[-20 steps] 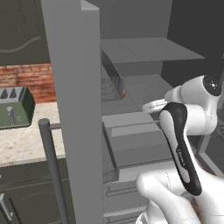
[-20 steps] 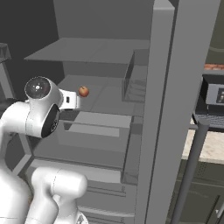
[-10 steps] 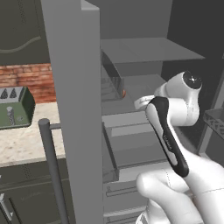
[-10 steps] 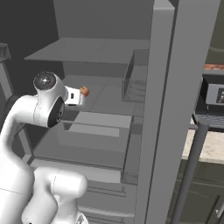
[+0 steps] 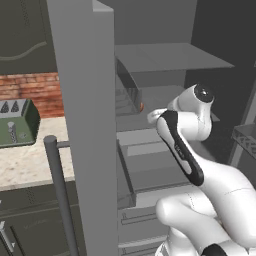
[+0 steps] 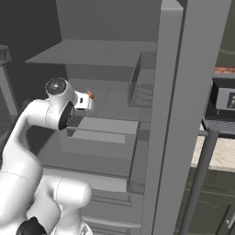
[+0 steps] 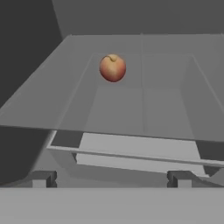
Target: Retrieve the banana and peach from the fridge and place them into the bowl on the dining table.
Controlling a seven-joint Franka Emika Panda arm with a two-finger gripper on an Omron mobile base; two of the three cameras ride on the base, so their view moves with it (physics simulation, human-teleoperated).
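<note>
Fridge point(image 6: 193, 92) shelf: peach point(image 7: 112, 68) lying ahead, apparently clear of spread end effector point(image 7: 111, 178).

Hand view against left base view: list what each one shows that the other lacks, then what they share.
Hand view: the whole round peach lying on a fridge shelf, with the open gripper short of it.

Left base view: the fridge door with its bar handle, a green toaster on the counter, a brick wall, and the white arm.

Both: the peach, a sliver in the base view, and the grey shelves.
</note>
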